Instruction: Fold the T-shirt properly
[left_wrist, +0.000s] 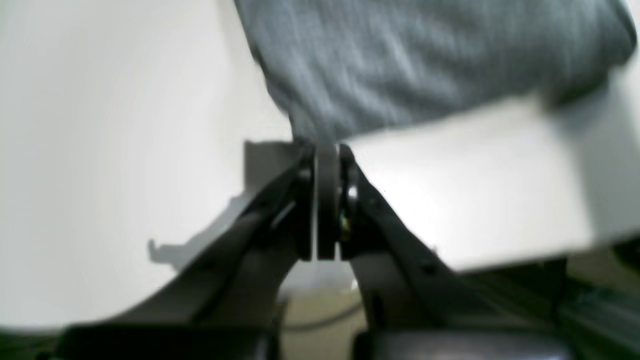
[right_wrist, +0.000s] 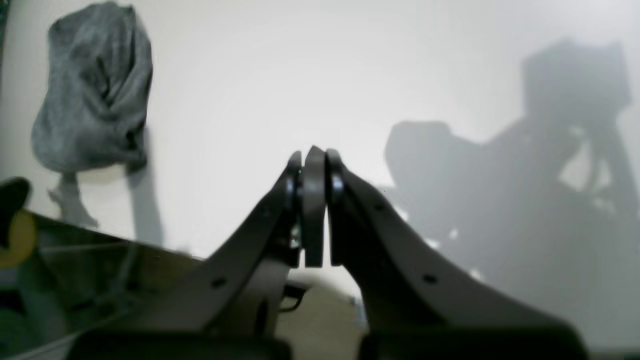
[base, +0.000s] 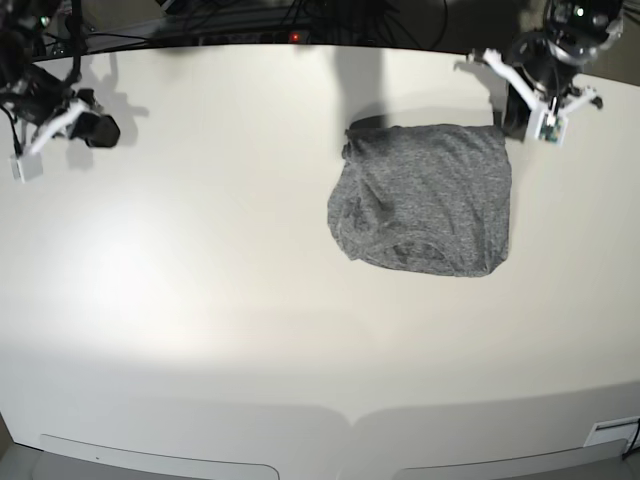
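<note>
Table (base: 200, 300): white, broad, matte; carries the garment on its far right part in the base view, bare surface spreading to the left and toward the near edge.
T-shirt (base: 425, 200): heather-grey speckled knit, folded into a rough square and lying flat on the table; left edge rumpled with a raised crease near the far left corner, right edge straighter; no print visible. Seen from the right wrist view as a bunched grey mass (right_wrist: 92, 87) at upper left, well apart from that claw. Seen from the left wrist view as a grey panel (left_wrist: 425, 65) filling the top, blurred.
Left arm (base: 545, 75): at the far right corner of the base view, just beside the far right corner of the folded shirt.
Left gripper (left_wrist: 327, 150): jaws pressed together, pads flat against each other, nothing pinched between them; tips well above the grey fabric, only lining up with its lower corner in the left wrist view.
Right arm (base: 45, 105): at the far left of the base view, well apart from the shirt.
Right gripper (right_wrist: 314, 152): jaws pressed together, holding nothing, poised above bare table with its own shadow cast to the right.
</note>
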